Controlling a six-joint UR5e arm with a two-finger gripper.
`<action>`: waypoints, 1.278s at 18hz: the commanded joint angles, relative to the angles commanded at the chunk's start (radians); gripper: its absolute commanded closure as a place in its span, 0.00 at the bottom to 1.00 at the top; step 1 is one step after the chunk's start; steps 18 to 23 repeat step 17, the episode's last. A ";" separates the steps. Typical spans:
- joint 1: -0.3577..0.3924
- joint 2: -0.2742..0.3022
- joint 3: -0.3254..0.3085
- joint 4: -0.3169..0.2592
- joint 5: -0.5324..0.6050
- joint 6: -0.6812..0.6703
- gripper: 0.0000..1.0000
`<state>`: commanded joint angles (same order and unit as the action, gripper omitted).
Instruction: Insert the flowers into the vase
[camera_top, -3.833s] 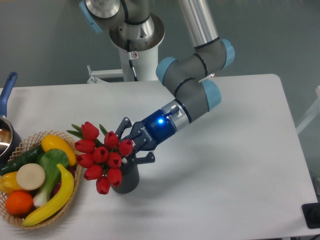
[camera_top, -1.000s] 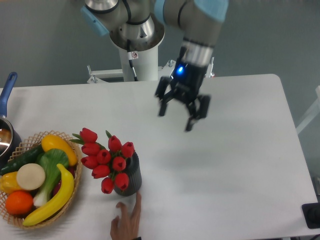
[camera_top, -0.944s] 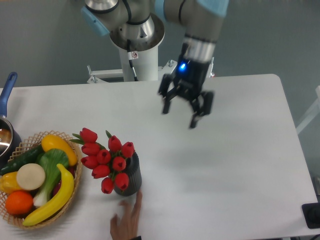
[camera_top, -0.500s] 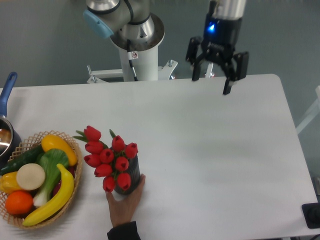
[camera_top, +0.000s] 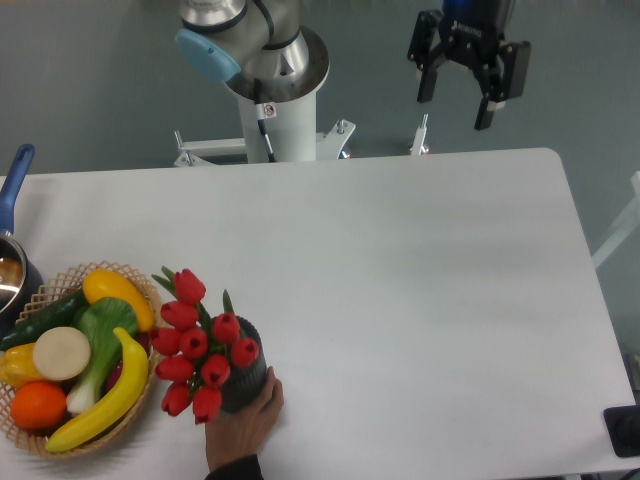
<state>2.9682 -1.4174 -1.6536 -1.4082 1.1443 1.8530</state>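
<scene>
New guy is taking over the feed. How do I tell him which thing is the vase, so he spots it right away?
Start at the wicker basket of toy fruit at the table's front left corner. Just to its right stands the vase, with a person's hand touching it from the front. It is the only dark grey ribbed cylinder there, half hidden by the red flowers in it.

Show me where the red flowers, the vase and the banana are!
flowers (camera_top: 200, 345), fixed camera, on a red tulip head mid-bunch.
vase (camera_top: 245, 385), fixed camera, on its dark ribbed side.
banana (camera_top: 112, 390), fixed camera, on its yellow curved middle.
</scene>
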 joint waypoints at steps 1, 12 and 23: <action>-0.002 -0.001 0.001 0.005 0.002 -0.002 0.00; 0.008 -0.014 0.011 0.011 0.002 -0.021 0.00; 0.002 -0.009 0.014 0.011 0.002 -0.021 0.00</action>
